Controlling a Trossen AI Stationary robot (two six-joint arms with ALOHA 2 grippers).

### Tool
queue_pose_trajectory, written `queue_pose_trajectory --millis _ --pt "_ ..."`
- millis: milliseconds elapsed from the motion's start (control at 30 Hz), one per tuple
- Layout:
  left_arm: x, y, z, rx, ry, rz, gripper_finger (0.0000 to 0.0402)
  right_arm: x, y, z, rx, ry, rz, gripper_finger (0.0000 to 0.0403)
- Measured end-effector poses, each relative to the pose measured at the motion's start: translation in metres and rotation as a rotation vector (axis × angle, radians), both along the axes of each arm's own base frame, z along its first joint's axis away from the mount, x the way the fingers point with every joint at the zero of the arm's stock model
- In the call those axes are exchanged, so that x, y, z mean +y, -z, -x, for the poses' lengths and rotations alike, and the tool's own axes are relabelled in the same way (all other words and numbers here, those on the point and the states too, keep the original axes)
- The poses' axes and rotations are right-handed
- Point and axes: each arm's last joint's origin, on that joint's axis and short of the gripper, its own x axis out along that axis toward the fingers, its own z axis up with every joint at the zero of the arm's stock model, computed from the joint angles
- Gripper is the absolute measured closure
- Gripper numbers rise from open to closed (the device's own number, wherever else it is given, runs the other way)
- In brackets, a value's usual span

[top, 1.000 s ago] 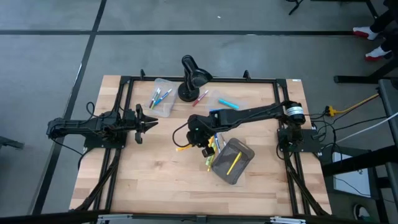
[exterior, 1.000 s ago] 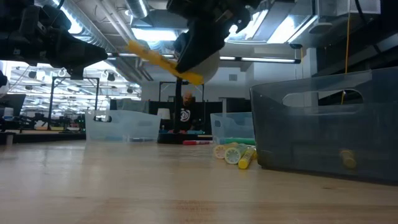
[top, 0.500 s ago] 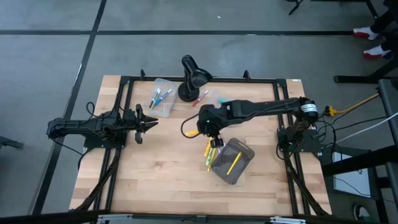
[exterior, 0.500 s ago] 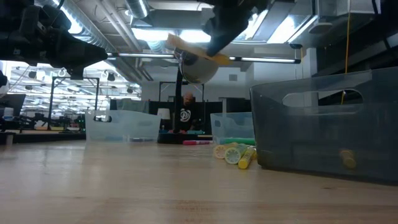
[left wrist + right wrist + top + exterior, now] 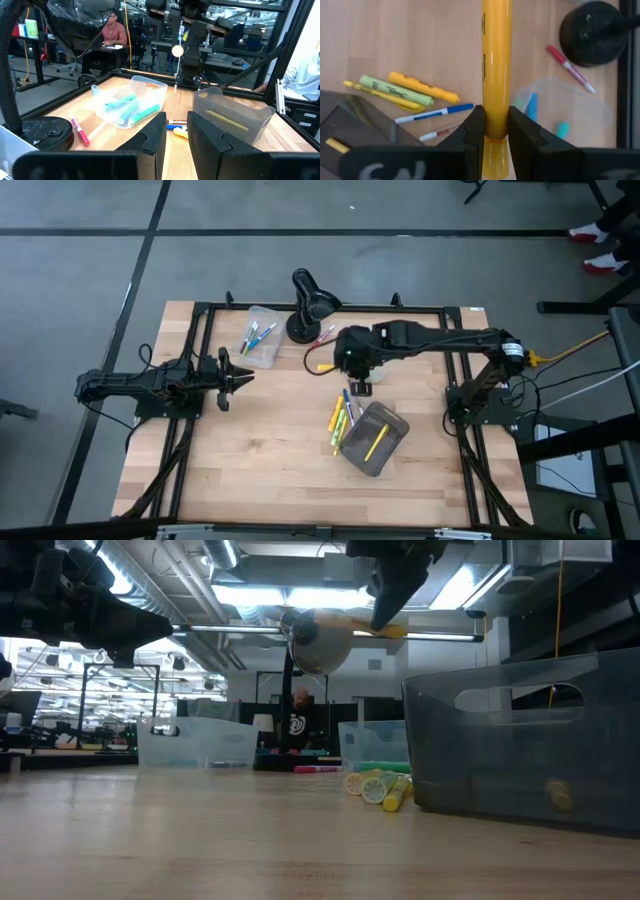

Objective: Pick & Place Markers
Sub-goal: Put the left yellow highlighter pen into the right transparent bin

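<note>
Clearly the right gripper (image 5: 495,127) is clamped on a yellow marker (image 5: 495,65), holding it near one end so that most of the barrel sticks out ahead of the fingers, high above the table (image 5: 250,470) between the black desk lamp (image 5: 310,305) and the grey bin (image 5: 375,440). In the high view the marker's tip (image 5: 325,366) pokes out to the side of the gripper (image 5: 352,368), well clear of the wood. Other markers are scattered: a small cluster (image 5: 340,418) lies on the table just beside the grey bin, one yellow one (image 5: 376,443) rests inside that bin, several sit in a clear tray (image 5: 262,335) by the lamp, and a pink one (image 5: 322,337) lies near the lamp base. Such a pen is light, stiff and smooth-sided, so it should carry easily but may pivot or slip in a pinch this close to its end; a grip nearer mid-barrel looks steadier. The left gripper (image 5: 232,372) waits over the table's left edge, its fingers (image 5: 152,137) a narrow gap apart and holding nothing.
</note>
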Motion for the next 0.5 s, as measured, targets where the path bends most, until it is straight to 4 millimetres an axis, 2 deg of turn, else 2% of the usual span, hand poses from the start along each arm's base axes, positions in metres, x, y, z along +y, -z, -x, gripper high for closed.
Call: queue_pose_trajectory --millis 500 --pt "0.0 0.0 0.0 0.0 0.0 0.0 0.0329 -0.022 -0.017 0.029 0.024 0.108 -0.019 0.0342"
